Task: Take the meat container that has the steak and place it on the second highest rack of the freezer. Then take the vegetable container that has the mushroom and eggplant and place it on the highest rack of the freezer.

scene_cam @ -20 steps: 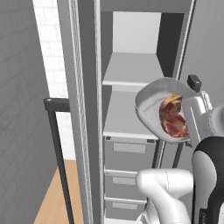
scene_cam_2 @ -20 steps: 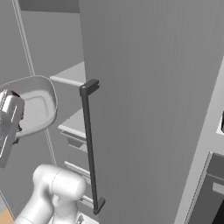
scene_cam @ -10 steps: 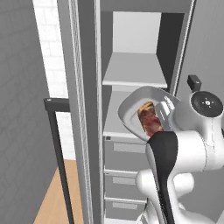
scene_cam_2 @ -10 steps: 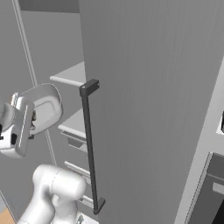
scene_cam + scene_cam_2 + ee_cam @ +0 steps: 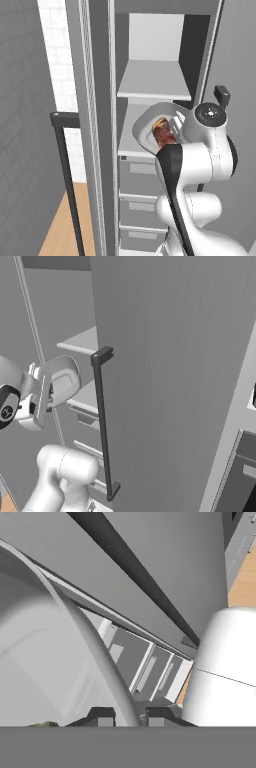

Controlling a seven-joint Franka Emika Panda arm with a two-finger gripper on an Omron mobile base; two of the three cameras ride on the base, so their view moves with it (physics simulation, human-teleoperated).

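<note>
We see our two-finger gripper [image 5: 127, 716] clamped on the rim of the light grey rounded-square dish [image 5: 146, 120], tipped on edge. The reddish-brown marbled steak [image 5: 163, 133] sits inside it, in front of the tall grey freezer's [image 5: 100, 75] pale shelves.

Flat, even, slightly soft rendered light

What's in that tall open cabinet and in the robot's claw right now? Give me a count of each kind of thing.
Shelf boards: 2 (upper shelf, lower shelf)
Drawer fronts visible: 3 (top drawer)
Long dark door handles: 2 (handle, second handle)
Light grey dishes, held tilted: 1 (meat container)
Pieces of meat: 1 (steak)
Total: 9
</note>
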